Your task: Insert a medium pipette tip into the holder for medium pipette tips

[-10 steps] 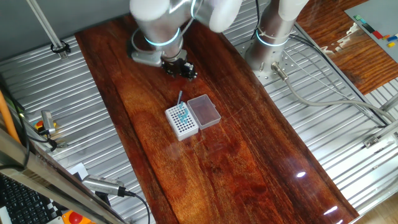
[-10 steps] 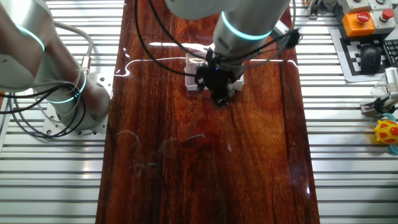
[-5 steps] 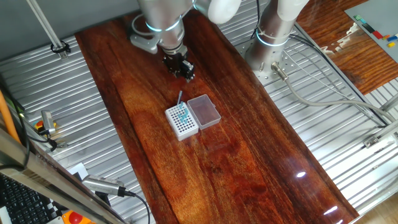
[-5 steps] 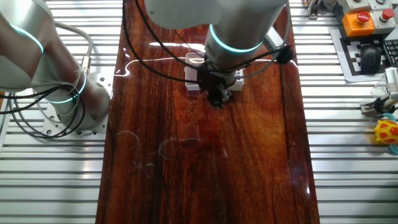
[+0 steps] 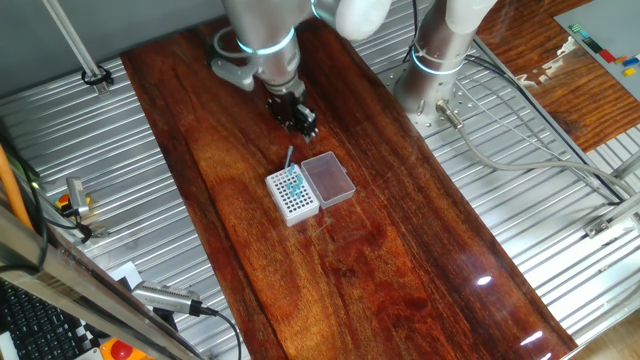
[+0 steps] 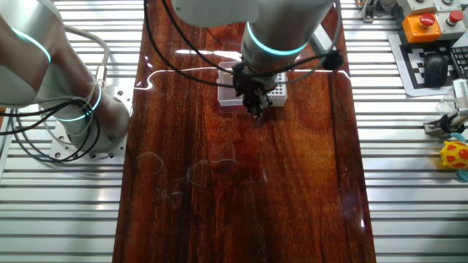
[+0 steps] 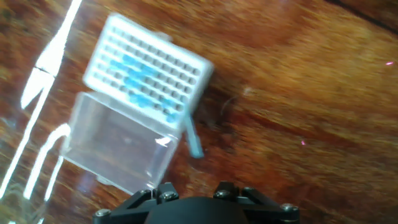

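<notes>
looking through one fixed view, i see the gripper (image 5: 303, 122) hanging over the wooden table (image 5: 400, 260), near the holder for medium pipette tips (image 5: 292, 195) but apart from it, on the side toward the arm's base. the medium pipette tip (image 5: 289, 159) sticks up from the holder as a thin pale line, one end just at the holder's far edge, the other pointing toward the gripper. a clear box (image 5: 328, 178) sits right against the holder.

the other fixed view gives me less: the gripper (image 6: 254, 107) and wrist cover much of the holder (image 6: 278, 90), only a white corner with dark holes shows beside the wrist, and a bit of the clear box (image 6: 225, 98) peeks out on the other side. i cannot find the tip there.

the hand view is blurred but shows what the others do not: the holder (image 7: 147, 73) from above with a patch of teal tips in its grid, the clear box (image 7: 118, 146) touching its edge, and the tip (image 7: 192, 138) standing tilted in a hole at the holder's corner. the dark base of the gripper and its two fingers show along the bottom edge.

i cannot tell how far the jaws are parted in any view; nothing appears held between them.
</notes>
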Available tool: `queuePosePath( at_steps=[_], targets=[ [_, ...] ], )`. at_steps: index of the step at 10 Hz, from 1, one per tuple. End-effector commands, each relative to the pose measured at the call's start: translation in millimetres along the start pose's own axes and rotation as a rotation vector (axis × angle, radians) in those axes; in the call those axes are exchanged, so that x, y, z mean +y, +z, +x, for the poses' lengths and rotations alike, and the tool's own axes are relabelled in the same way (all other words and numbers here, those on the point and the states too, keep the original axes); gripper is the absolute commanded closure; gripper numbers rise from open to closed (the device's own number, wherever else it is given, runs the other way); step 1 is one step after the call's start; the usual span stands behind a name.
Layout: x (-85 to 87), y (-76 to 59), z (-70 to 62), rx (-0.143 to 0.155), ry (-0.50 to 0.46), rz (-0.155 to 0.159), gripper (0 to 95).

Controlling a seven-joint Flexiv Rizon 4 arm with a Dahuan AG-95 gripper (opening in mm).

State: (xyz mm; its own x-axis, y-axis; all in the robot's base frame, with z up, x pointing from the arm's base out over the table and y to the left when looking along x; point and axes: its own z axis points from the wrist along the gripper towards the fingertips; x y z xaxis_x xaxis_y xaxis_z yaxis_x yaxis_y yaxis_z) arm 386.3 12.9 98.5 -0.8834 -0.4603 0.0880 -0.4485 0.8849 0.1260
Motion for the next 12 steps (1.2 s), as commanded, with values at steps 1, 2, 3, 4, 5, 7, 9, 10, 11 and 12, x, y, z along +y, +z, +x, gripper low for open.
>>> queuePosePath(
  at_steps=[1,2,3,4,5,7,9,10,11,12],
  targets=[
    [0.6,-1.7,2.1,0.005,0.003,0.008,57.0],
    [0.6,-1.7,2.1,-0.007,0.006,0.006,57.0],
    [0.6,-1.7,2.1,-0.009,0.007,0.002,57.0],
    [0.6,-1.7,2.1,-0.006,0.003,0.001,57.0],
    [2.3,-1.7,3.7,0.002,-0.010,0.003,57.0],
    [3.9,2.1,11.9,0.006,-0.023,0.005,57.0],
    [5.4,7.1,15.0,0.005,-0.038,0.005,57.0],
    [8.1,11.1,12.4,0.004,-0.044,0.004,57.0],
    [10.0,14.3,10.9,0.003,-0.050,0.005,57.0],
    [10.2,14.7,10.4,0.003,-0.056,0.007,57.0]
  ],
)
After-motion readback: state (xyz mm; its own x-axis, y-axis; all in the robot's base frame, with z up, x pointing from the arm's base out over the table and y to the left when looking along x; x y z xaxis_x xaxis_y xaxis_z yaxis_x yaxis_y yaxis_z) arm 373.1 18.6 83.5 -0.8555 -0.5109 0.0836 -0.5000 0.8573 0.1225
